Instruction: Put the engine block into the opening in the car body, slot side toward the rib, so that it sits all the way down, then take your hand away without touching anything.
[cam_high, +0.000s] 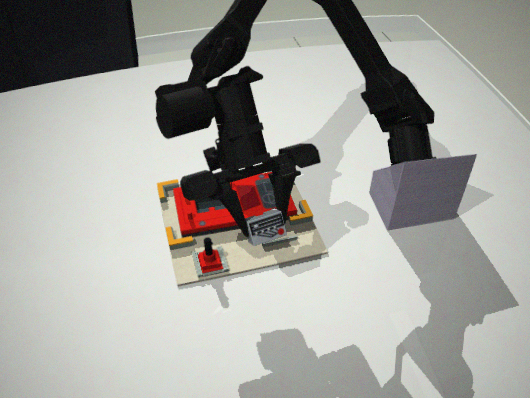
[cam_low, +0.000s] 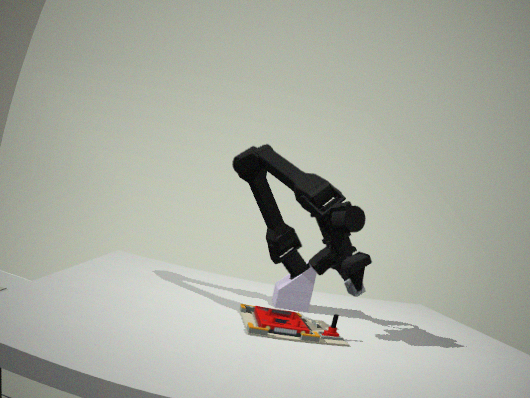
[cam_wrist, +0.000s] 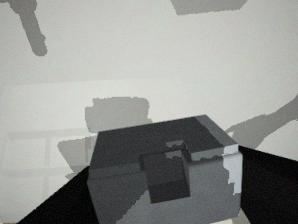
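Observation:
The grey engine block (cam_high: 267, 228) (cam_low: 353, 288) (cam_wrist: 117, 187) is held tilted in the air; its printed side with a red dot faces the top view. A square slot shows in its near side in the wrist view. My gripper (cam_high: 266, 225) (cam_low: 354, 284) is shut on the block, with a black finger at each side. The red car body (cam_high: 220, 220) (cam_low: 264, 315) lies flat and low on its board. In the exterior view the block is well above the table, apart from the car body and to its right. The arm partly hides the body's openings in the top view; the rib cannot be made out.
Orange corner brackets surround the car body on the beige board (cam_high: 245, 262). A red piece with an upright black lever (cam_high: 210, 259) (cam_low: 332, 330) stands near the board's front edge. A grey strip (cam_high: 281, 242) lies beside it. A lavender wedge (cam_high: 425, 195) (cam_low: 295, 292) stands at the arm's base.

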